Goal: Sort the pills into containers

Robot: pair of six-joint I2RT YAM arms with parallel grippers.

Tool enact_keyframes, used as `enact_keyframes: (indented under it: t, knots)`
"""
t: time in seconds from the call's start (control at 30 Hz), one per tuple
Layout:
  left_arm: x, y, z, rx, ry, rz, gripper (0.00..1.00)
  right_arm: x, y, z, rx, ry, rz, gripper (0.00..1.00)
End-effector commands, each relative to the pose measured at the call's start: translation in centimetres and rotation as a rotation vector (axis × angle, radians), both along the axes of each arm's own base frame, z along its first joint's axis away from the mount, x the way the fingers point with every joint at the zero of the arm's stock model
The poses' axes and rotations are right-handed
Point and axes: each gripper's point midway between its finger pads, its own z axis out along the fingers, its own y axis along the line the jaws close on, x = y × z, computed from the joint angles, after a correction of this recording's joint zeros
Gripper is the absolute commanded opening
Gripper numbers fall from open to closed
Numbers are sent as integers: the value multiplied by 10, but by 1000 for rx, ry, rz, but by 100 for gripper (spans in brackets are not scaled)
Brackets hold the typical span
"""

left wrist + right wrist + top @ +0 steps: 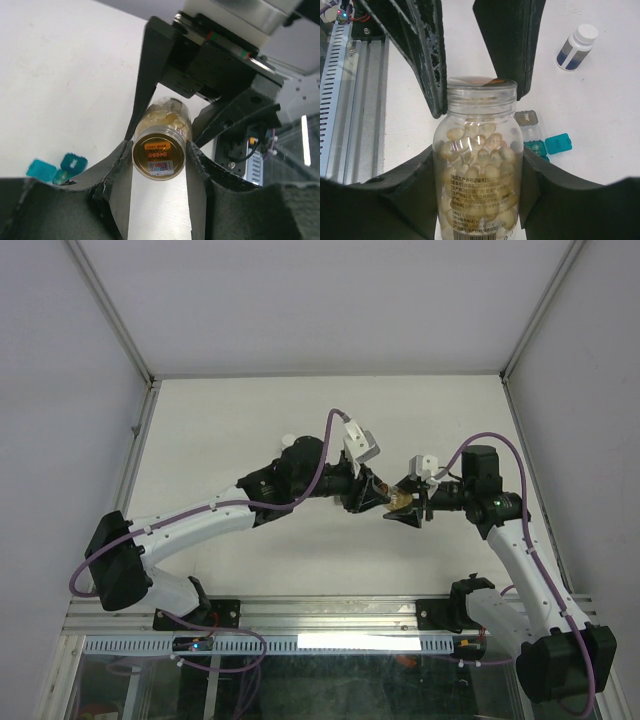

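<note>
Pill bottle [479,165], base cut off; teal container [558,143] partly hidden behind it

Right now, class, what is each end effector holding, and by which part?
The right end effector grips the clear pill bottle around its body; the left end effector clamps its lid from both sides.
</note>
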Motion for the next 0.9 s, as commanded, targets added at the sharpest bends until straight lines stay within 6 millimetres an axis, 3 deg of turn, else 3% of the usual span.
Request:
enact_keyframes:
  t: [0.0,0.07,0.13,0.17,0.27,0.3,0.43,0.67,0.73,0.8,0.87]
  knots:
    - [-39,5,-6,-8,-383,-497,15,2,5,21,32,-89,36,0]
    - [-37,6,-16,17,-565,-563,20,2,4,21,32,-91,36,0]
    - [-25,5,-11,27,-676,-547,42,2,4,21,32,-90,35,0]
    - [-15,4,-3,20,-701,-500,59,2,4,20,30,-89,35,0]
    - [7,6,28,-68,-747,-318,96,3,4,19,28,-86,33,0]
    - [10,11,36,-114,-748,-259,99,3,4,19,27,-85,32,0]
    - [2,33,46,-252,-679,-150,99,3,4,18,26,-82,32,0]
    - [-27,71,41,-545,-157,-17,99,4,4,17,23,-79,32,0]
    - [-24,77,35,-604,1,42,96,4,4,16,22,-73,33,0]
    - [-7,76,31,-593,135,155,91,4,4,15,22,-71,34,0]
    - [10,70,14,-479,192,300,87,4,4,16,21,-72,33,0]
